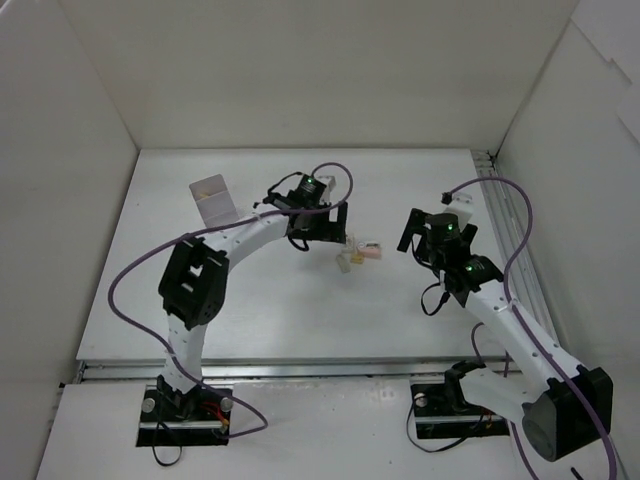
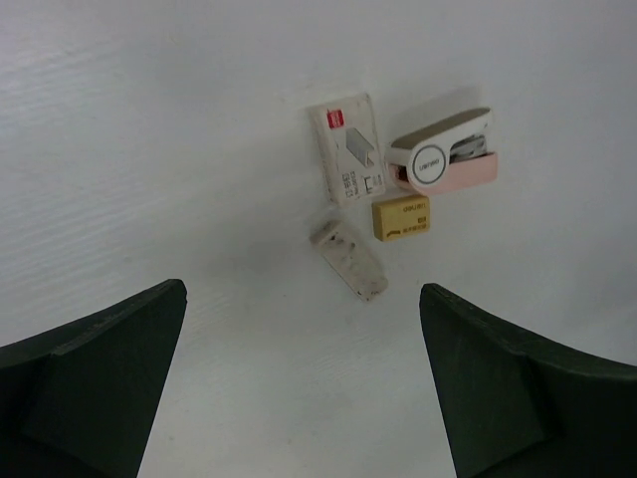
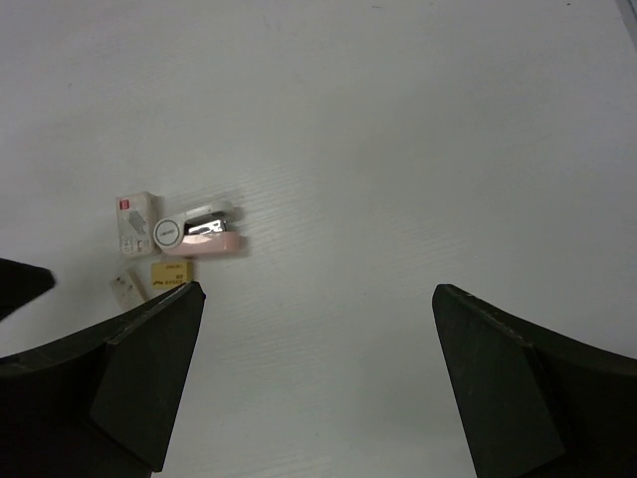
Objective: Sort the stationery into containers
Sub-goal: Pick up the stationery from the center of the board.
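The stationery lies in one small cluster at the table's middle [image 1: 358,255]. In the left wrist view it is a white staple box [image 2: 345,149], a pink and white stapler [image 2: 443,159], a yellow eraser block [image 2: 401,216] and a dirty white eraser [image 2: 346,257]. The stapler also shows in the right wrist view [image 3: 197,232], as does the yellow block [image 3: 169,273]. My left gripper [image 1: 322,232] is open and empty, just left of the cluster [image 2: 304,398]. My right gripper [image 1: 425,238] is open and empty, to the cluster's right [image 3: 318,378]. The white container [image 1: 212,198] stands at the back left.
White walls close the table on the left, back and right. A metal rail [image 1: 510,240] runs along the right edge. Purple cables [image 1: 130,270] loop off both arms.
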Robot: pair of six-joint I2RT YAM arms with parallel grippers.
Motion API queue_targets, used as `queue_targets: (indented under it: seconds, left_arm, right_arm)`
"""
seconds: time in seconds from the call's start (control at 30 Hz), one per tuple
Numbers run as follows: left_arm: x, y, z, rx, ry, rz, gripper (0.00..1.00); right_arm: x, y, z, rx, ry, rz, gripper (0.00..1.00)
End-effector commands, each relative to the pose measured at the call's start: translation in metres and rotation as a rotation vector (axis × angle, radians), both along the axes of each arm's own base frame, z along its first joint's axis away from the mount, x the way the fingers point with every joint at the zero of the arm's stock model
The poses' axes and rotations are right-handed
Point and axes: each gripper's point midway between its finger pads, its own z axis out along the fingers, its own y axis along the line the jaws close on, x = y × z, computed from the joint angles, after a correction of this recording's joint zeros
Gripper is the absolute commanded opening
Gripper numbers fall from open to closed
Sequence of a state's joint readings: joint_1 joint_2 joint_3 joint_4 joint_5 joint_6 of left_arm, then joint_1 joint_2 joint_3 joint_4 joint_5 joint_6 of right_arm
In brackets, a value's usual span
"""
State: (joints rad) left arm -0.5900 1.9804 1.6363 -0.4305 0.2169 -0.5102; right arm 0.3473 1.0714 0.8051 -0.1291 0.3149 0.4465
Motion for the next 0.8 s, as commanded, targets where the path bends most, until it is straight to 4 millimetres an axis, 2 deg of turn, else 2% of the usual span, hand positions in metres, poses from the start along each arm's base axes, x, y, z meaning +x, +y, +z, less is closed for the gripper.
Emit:
queue_targets:
  seconds: [0.0, 0.03, 0.1, 0.17, 0.2, 0.27, 0.33, 0.53, 0.7, 0.77]
  left_arm:
    - [0.0, -0.026, 0.013, -0.031, -0.008, -0.025, 1.0]
    - [-0.005, -0.037, 0.012, -0.023, -0.008, -0.042, 1.0]
    - [-0.006, -0.042, 0.003, 0.041, 0.005, -0.038, 0.99]
    - [-0.01, -0.038, -0.005, 0.118, 0.01, -0.016, 0.98]
    - [-0.013, -0.043, -0.009, 0.132, 0.014, -0.027, 0.96]
    - [-0.016, -0.043, -0.016, 0.132, 0.033, -0.024, 0.92]
    - [-0.02, -0.041, -0.025, 0.13, 0.058, -0.003, 0.85]
    - [-0.022, -0.041, -0.04, 0.147, 0.087, 0.044, 0.74]
    - [-0.027, -0.057, -0.045, 0.162, 0.084, 0.022, 0.73]
    - [-0.023, -0.053, -0.048, 0.189, 0.084, 0.044, 0.71]
  right_arm:
    - [-0.01, 0.001, 0.006, 0.037, -0.018, 0.008, 0.98]
    - [-0.011, -0.001, 0.005, 0.032, -0.016, 0.008, 0.98]
    - [-0.014, -0.002, 0.005, 0.025, -0.018, 0.009, 0.98]
    - [-0.015, -0.004, 0.001, 0.019, -0.012, 0.004, 0.98]
    - [-0.016, -0.004, -0.001, 0.017, -0.006, 0.004, 0.98]
    - [-0.017, -0.007, -0.009, 0.005, 0.015, -0.002, 0.98]
    - [-0.016, -0.006, -0.01, -0.001, 0.02, 0.0, 0.98]
    - [-0.015, -0.006, -0.015, -0.005, 0.036, 0.002, 0.98]
    - [-0.015, -0.005, -0.015, -0.008, 0.038, 0.008, 0.98]
    - [-0.015, -0.006, -0.016, -0.01, 0.041, 0.006, 0.98]
